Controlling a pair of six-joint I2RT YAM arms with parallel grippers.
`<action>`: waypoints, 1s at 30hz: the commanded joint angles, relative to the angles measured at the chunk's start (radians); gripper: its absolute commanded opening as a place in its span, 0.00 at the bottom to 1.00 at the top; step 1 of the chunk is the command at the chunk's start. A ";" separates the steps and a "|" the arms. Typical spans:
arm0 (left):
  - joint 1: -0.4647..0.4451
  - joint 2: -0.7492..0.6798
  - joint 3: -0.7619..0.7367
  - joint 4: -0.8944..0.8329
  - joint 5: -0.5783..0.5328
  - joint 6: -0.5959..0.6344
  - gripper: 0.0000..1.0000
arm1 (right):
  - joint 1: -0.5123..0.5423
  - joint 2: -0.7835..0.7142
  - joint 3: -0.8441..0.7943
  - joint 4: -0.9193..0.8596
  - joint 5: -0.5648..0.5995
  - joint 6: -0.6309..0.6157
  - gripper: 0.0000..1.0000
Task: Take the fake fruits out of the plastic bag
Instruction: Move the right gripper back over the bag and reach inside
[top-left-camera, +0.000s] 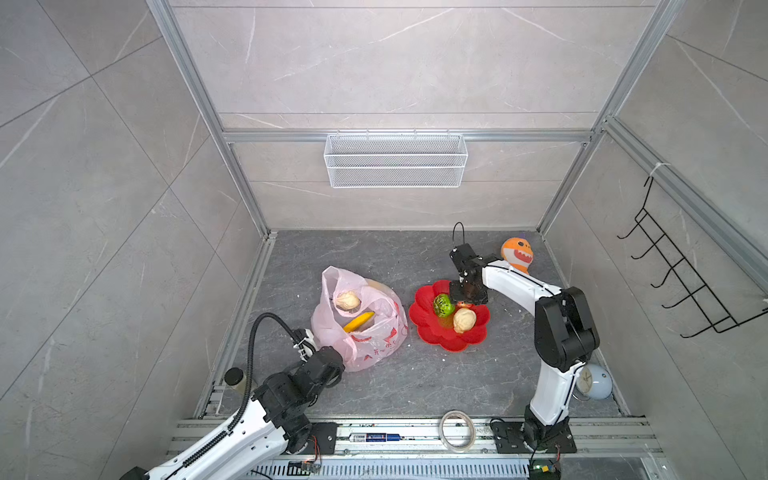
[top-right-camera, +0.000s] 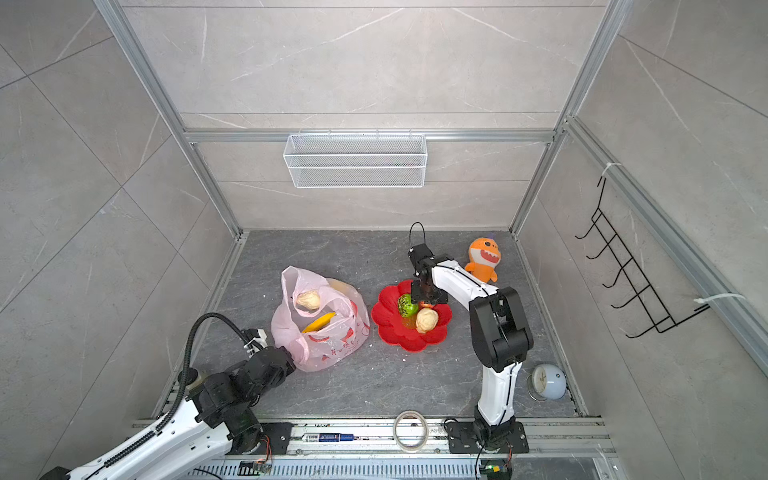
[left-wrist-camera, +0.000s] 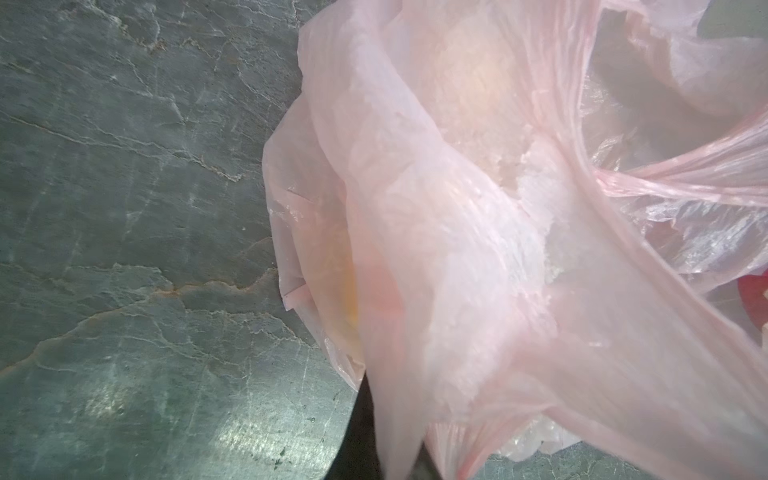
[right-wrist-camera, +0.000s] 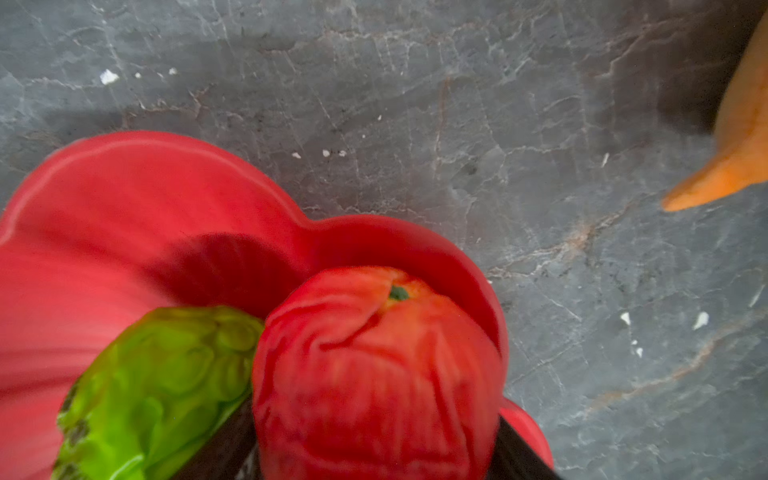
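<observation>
Left gripper (left-wrist-camera: 388, 455) clenched on plastic bag (top-left-camera: 374, 345), near-left edge; the grip shows only in the wrist view. Bag holds banana (top-left-camera: 359, 321) and cream fruit (top-left-camera: 348, 300). Right: red dish (top-left-camera: 432, 332) carries green fruit (top-left-camera: 443, 304) and second cream fruit (top-left-camera: 464, 320). Right gripper (right-wrist-camera: 374, 428) fingers (right-wrist-camera: 224, 453) flank red fruit (right-wrist-camera: 374, 365), which is largely covered in both top views; grasp indeterminate.

the plastic bag (top-left-camera: 374, 345) lies on the bench (top-left-camera: 374, 386) just ahead of the left jaws, a banana (top-left-camera: 359, 322) and a walnut-shaped fruit (top-left-camera: 347, 300) in its mouth. right of it the flower-shaped dish (top-left-camera: 428, 328) sits under the right jaws. a round fruit (right-wrist-camera: 374, 374) stands between them, a bumpy fruit (top-left-camera: 443, 305) touching its left, a second walnut-shaped fruit (top-left-camera: 464, 320) before it. the plush shark (top-left-camera: 517, 254) stands behind and right of those jaws.
</observation>
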 joint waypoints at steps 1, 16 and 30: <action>-0.002 0.001 0.029 -0.014 -0.018 0.005 0.00 | -0.006 -0.010 0.008 -0.010 -0.005 -0.006 0.74; -0.002 -0.024 0.013 -0.011 -0.018 0.006 0.00 | -0.001 -0.116 0.057 -0.084 -0.025 -0.019 0.79; -0.003 -0.051 0.001 -0.065 -0.017 -0.013 0.00 | 0.378 -0.264 0.247 -0.071 -0.098 -0.004 0.68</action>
